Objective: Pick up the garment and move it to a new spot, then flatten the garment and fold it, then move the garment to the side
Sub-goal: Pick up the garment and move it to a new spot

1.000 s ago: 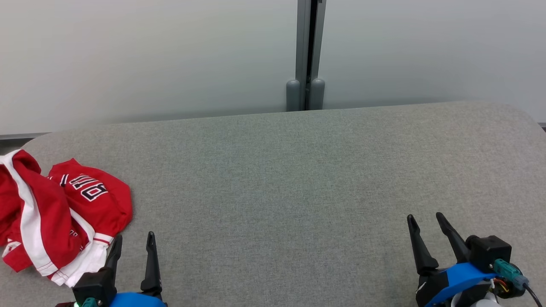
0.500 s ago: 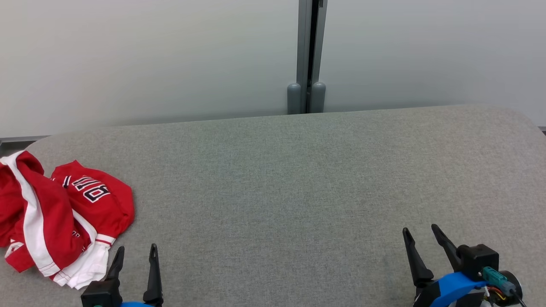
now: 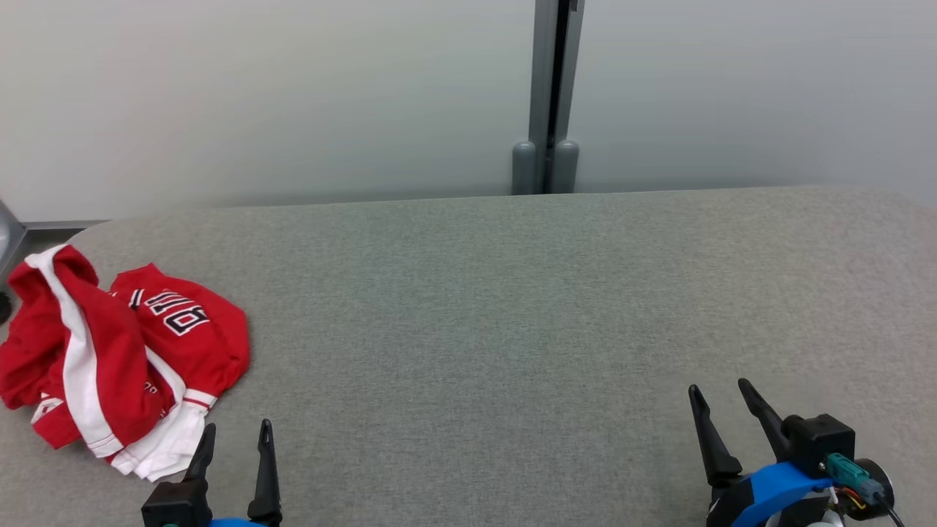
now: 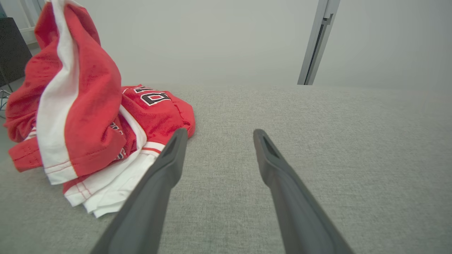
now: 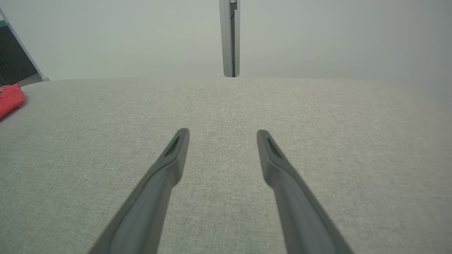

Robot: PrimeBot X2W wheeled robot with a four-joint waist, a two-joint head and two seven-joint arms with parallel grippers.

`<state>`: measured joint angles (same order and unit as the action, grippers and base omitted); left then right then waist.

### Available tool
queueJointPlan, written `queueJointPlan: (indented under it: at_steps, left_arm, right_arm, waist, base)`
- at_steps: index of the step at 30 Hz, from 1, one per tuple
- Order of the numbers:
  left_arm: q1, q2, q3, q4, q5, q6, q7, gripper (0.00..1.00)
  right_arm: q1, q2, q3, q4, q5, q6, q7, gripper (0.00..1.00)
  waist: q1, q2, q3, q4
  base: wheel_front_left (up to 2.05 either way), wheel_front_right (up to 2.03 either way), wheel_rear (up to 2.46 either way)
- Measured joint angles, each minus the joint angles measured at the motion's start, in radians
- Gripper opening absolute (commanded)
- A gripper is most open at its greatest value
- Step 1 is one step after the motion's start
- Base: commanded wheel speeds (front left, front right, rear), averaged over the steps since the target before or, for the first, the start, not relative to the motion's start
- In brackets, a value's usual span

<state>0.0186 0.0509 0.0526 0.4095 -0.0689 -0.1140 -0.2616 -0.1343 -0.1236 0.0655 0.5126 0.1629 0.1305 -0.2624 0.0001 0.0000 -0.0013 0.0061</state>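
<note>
**Jaws and garment at the start of the pick-up.** Both pairs of jaws are shown spread wide, and nothing is gripped in either. The left gripper [image 3: 236, 428] is seen at the lower left of the head view. Its two dark fingers [image 4: 166, 169] point away from the robot, and grey cloth is visible in the gap between them. The right gripper [image 3: 718, 388] is seen at the lower right, likewise parted and empty (a blue housing [image 3: 768, 487] and a green connector [image 3: 842, 468] are visible behind its fingers). Its fingers lean slightly toward the left of that view.

The garment [image 3: 146, 351], a red jersey with white bands and dark outlined lettering, is shown crumpled in a heap at the left end of the padded surface [image 3: 512, 307], close to the rounded far corner. In the left wrist view one fold is seen standing higher than the rest of the heap. The white hem lies just beside the outer finger of the left gripper; whether the two touch cannot be told. The garment is well apart from the right gripper, and a small red edge of it [image 5: 10, 98] is seen at the left margin of the right wrist view.

Behind the surface a pale wall [image 3: 293, 95] is seen, divided by a grey vertical post [image 3: 553, 95].
</note>
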Motion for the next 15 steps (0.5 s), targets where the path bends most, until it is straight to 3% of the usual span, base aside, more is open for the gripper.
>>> queueJointPlan:
  at_steps: [6,15]
  left_arm:
    - [-0.004,0.0,0.003,0.006,-0.004,0.012,0.0,1.0]
    - [0.035,0.0,0.071,0.008,-0.028,0.034,0.0,1.0]
  right_arm:
    - [0.0,-0.001,0.014,-0.005,0.004,0.0,0.0,1.0]
    - [-0.002,0.01,0.082,-0.003,0.013,0.0,0.0,1.0]
  waist:
    - [-0.0001,0.0,-0.007,0.078]
    - [-0.0002,0.0,-0.012,0.264]
  base:
    - [0.0,0.0,0.0]
    - [0.0,0.0,0.0]
